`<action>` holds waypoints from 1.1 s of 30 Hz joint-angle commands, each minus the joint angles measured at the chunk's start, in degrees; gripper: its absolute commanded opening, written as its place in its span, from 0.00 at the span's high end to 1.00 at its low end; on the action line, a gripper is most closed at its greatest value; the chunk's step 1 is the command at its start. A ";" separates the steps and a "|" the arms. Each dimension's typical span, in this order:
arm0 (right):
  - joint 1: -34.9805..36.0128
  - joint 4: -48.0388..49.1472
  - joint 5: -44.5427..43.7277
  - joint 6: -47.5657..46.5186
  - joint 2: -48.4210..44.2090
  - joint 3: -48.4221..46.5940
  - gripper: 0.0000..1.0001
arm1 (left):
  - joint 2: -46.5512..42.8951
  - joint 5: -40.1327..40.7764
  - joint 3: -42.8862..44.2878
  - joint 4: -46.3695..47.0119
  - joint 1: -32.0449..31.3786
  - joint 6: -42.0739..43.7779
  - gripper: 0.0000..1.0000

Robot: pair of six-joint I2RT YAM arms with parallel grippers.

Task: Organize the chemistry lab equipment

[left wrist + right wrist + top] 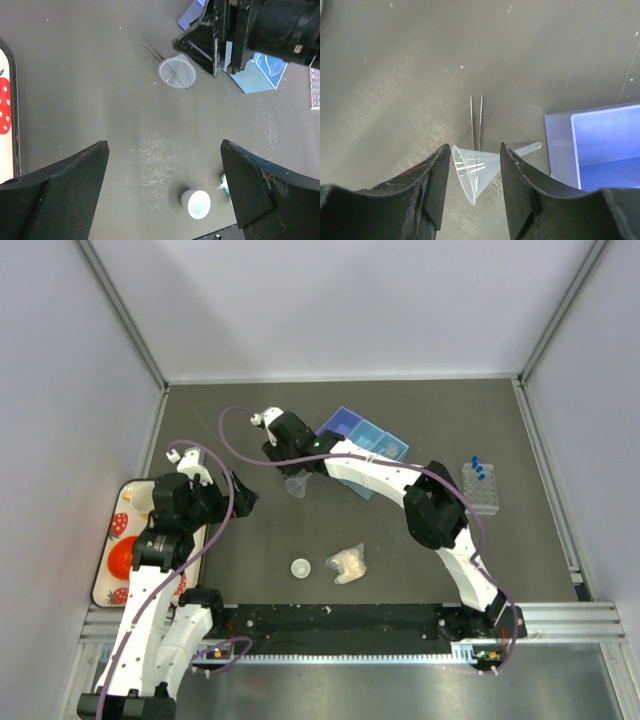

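The right gripper (476,147), jaws apart, straddles the clear funnel (475,175) lying sideways beside the blue bin (600,145), seemingly not gripped; next it must close gently, while the left gripper (164,145) hovers, jaws spread

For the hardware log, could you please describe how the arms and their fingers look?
Both the left arm and right arm have white shells with black joints and a purple cable looping alongside. The fingers are black, blunt wedges.

1. Tray (108,545) lies at the left edge of the surface (420,410).
2. Rack (480,490) stands near the right edge.
3. Funnel (297,486) lies centrally, the box (350,428) just behind and to its right.
4. Dish (301,567) sits near the near edge, with the packet (348,563) just to its right.
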State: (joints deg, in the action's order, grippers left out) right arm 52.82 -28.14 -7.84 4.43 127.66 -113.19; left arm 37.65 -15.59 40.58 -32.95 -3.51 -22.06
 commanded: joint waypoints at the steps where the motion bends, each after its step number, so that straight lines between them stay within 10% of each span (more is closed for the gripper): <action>1: 1.76 -0.77 -4.11 -2.49 -5.04 2.52 0.54 | -0.56 -0.31 -0.50 3.24 0.26 0.97 0.01; 33: 4.66 -3.76 -12.02 -9.52 4.70 -1.06 0.55 | -0.73 -0.40 -0.50 3.24 0.34 1.06 0.01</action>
State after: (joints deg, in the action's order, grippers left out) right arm 56.75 -32.38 -17.37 -4.21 129.84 -110.26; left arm 37.63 -15.62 40.58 -32.95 -3.51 -22.04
